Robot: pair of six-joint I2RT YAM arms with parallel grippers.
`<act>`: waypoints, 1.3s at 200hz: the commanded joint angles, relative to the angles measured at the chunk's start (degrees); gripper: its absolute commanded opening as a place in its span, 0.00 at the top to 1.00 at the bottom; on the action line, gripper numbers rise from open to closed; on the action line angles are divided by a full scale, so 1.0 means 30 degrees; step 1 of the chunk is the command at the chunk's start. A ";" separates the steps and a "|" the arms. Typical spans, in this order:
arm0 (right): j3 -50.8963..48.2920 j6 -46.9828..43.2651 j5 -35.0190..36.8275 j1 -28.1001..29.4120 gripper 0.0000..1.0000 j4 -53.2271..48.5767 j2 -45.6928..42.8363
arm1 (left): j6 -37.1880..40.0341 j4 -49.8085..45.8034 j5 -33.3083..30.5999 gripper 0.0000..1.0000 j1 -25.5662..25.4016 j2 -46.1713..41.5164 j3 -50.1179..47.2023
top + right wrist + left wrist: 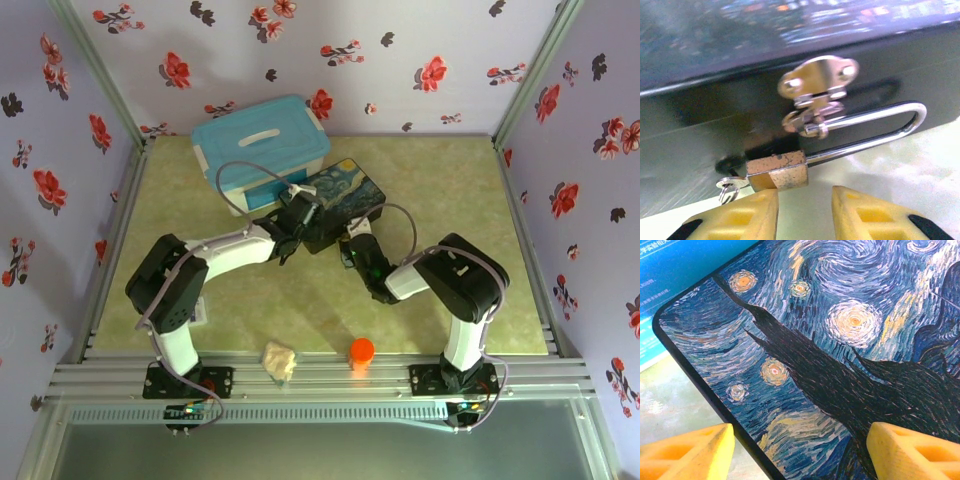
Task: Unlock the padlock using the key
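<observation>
Toward the far-left corner of the desk (pixel 450 200) sits a blue lidded box (pixel 262 145), and just beside it, nearer the middle, lies the starry-painted tin box (pixel 345 200). Over that tin's lid the left jaws hang spread and empty, one yellow finger (pixel 695 452) past the lid's edge and the other above the paint, probably poised to steady the tin while the lock is worked. Further right, the right jaws are likewise spread and empty, low against the tin's near wall. Their wrist camera supplies what the overhead view is too coarse for: the padlock (pixel 777 171) hangs by its shackle through the silver hasp (pixel 816 100), the key (pixel 731 185) seemingly seated in its end, close to one yellow fingertip (pixel 747 212), likely so the jaws can take the key and turn it.
</observation>
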 commanded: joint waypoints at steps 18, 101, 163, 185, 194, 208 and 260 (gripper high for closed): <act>-0.0174 0.3373 0.0886 -0.1045 0.69 0.1767 -0.0227 | 0.1637 -0.3757 0.0679 0.29 -0.0399 0.2118 -0.2305; -0.0317 0.5846 -0.0068 -0.1191 0.60 -0.9284 -0.6206 | 0.1616 -0.5263 0.0404 0.28 0.0324 0.1696 -0.0928; 0.2639 0.9788 -0.4242 -0.4282 0.50 -1.6380 -0.6854 | 0.2298 -0.6054 0.1806 0.27 0.1538 0.1438 0.1969; 0.4008 1.0315 -0.4485 -0.4283 0.51 -1.6497 -0.5267 | 0.2262 -0.6285 0.2289 0.26 0.1747 0.1192 0.2857; 0.4417 1.0693 -0.4550 -0.4254 0.51 -1.6409 -0.4656 | 0.2265 -0.6397 0.2351 0.26 0.1777 0.1010 0.3153; 0.4743 1.1350 -0.4441 -0.4073 0.50 -1.5936 -0.3940 | 0.2211 -0.6485 0.2584 0.25 0.1894 0.0622 0.3497; 0.4581 1.2974 -0.3556 -0.3579 0.47 -1.3231 -0.2496 | 0.1850 -0.6175 0.2967 0.24 0.1946 -0.1479 0.2620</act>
